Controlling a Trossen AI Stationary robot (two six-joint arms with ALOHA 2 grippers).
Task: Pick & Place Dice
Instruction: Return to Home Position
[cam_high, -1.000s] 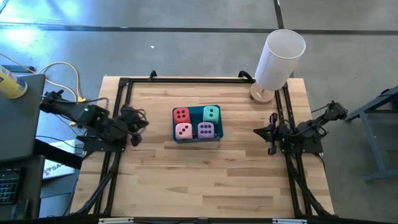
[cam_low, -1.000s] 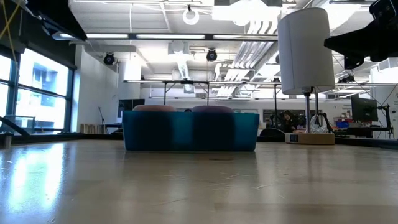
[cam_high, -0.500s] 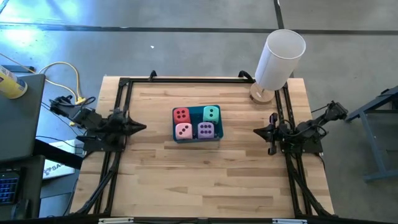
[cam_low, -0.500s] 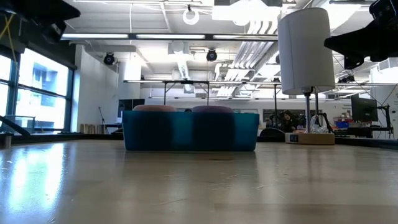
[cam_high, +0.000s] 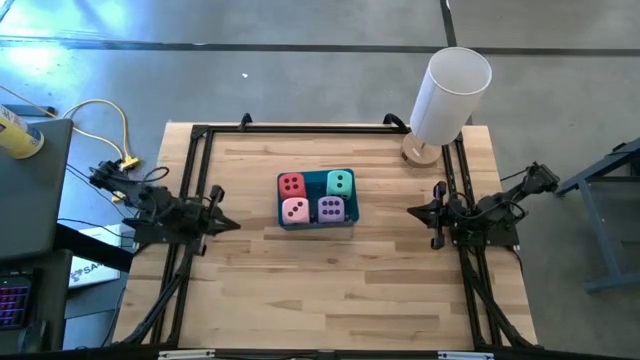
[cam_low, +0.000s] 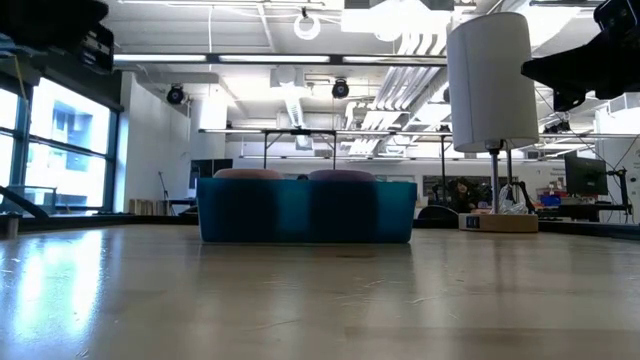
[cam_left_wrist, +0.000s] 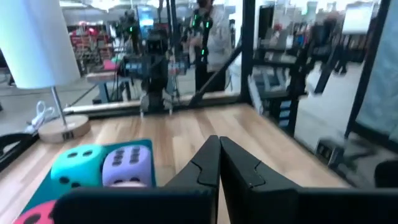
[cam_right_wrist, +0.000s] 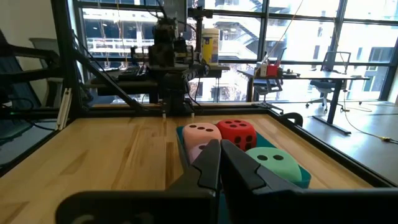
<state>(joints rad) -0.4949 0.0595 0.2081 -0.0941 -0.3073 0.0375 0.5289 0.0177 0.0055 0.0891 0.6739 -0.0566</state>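
Observation:
A blue tray (cam_high: 318, 227) stands mid-table and holds the dice: red (cam_high: 291, 184), teal (cam_high: 340, 182), pink (cam_high: 295, 210) and purple (cam_high: 331, 209). In the low view only the tray's wall (cam_low: 305, 212) and two dice tops show. My left gripper (cam_high: 228, 222) is shut and level at the table's left edge, pointing toward the tray with bare wood between them; its wrist view shows the shut gripper (cam_left_wrist: 219, 149) and beyond it the teal die (cam_left_wrist: 76, 168) and the purple die (cam_left_wrist: 127, 165). My right gripper (cam_high: 412, 210) waits shut and level at the right edge.
A white cylinder lamp (cam_high: 445, 95) on a round wooden base stands at the far right corner. Black frame rails (cam_high: 300, 129) run along the table's edges. A yellow cable (cam_high: 110, 115) lies off the table at the left. A person (cam_left_wrist: 208, 37) stands beyond the table.
My left gripper has drawn a little toward the table's near edge, beside the left rail. It has tipped from slanting down to level and rolled about its own line. It has stayed shut. The dice and the tray have not moved.

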